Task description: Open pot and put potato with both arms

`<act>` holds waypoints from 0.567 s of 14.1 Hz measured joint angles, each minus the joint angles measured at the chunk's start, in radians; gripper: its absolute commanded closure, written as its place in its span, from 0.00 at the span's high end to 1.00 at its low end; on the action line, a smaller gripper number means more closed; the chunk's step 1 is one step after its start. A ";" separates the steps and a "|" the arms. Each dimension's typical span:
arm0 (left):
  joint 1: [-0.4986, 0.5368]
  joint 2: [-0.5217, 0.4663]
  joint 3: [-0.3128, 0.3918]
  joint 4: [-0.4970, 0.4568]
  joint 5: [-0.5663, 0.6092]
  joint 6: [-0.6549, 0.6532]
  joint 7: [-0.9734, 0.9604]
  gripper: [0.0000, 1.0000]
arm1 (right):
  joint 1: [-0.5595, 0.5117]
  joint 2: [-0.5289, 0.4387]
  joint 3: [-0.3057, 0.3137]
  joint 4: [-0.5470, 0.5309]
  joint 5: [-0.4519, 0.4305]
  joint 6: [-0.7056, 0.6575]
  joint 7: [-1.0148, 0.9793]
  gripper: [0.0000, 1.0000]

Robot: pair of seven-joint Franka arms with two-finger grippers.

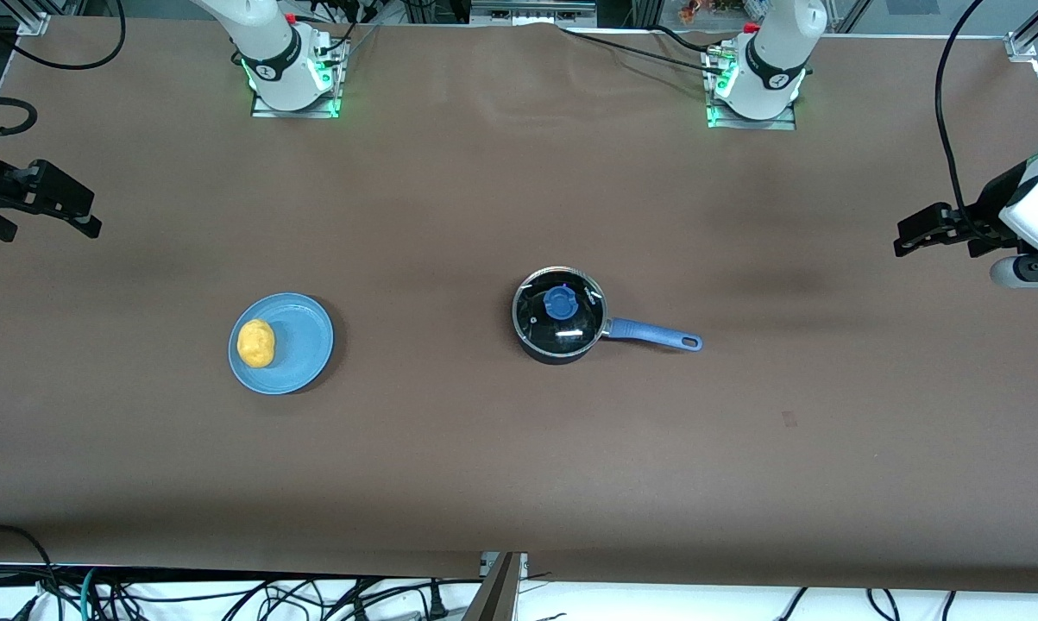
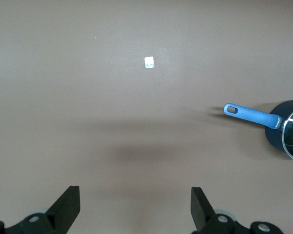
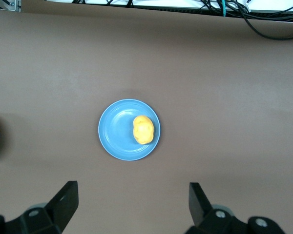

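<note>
The black pot (image 1: pixel 560 332) stands mid-table with its glass lid (image 1: pixel 539 317) on and the blue knob (image 1: pixel 562 302) on top. Its blue handle (image 1: pixel 654 334) points toward the left arm's end. The yellow potato (image 1: pixel 256 342) lies on a light-blue plate (image 1: pixel 303 341) toward the right arm's end. My left gripper (image 1: pixel 902 240) hangs open and empty over the table's left-arm end. Its wrist view (image 2: pixel 135 204) shows the pot (image 2: pixel 278 134) and handle (image 2: pixel 249 114). My right gripper (image 1: pixel 48 226) hangs open and empty over the right-arm end. Its wrist view (image 3: pixel 134 202) shows the potato (image 3: pixel 143 129) on the plate (image 3: pixel 116 131).
A small white scrap (image 2: pixel 149 62) lies on the brown table cover (image 1: pixel 519 448), nearer to the front camera than the pot's handle. Cables (image 1: pixel 225 595) run along the table's front edge. The arm bases (image 1: pixel 294 82) stand at the back edge.
</note>
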 measured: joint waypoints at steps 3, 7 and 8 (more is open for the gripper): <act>0.004 0.000 0.001 0.000 0.000 0.000 0.000 1.00 | 0.000 0.000 0.000 0.000 0.000 0.000 0.000 1.00; -0.001 0.005 -0.007 -0.008 -0.001 0.000 0.000 1.00 | 0.000 0.000 0.000 0.000 0.000 -0.001 0.000 1.00; -0.001 0.010 -0.023 -0.011 -0.001 0.006 -0.003 1.00 | 0.000 0.000 0.000 0.000 0.000 -0.001 0.000 1.00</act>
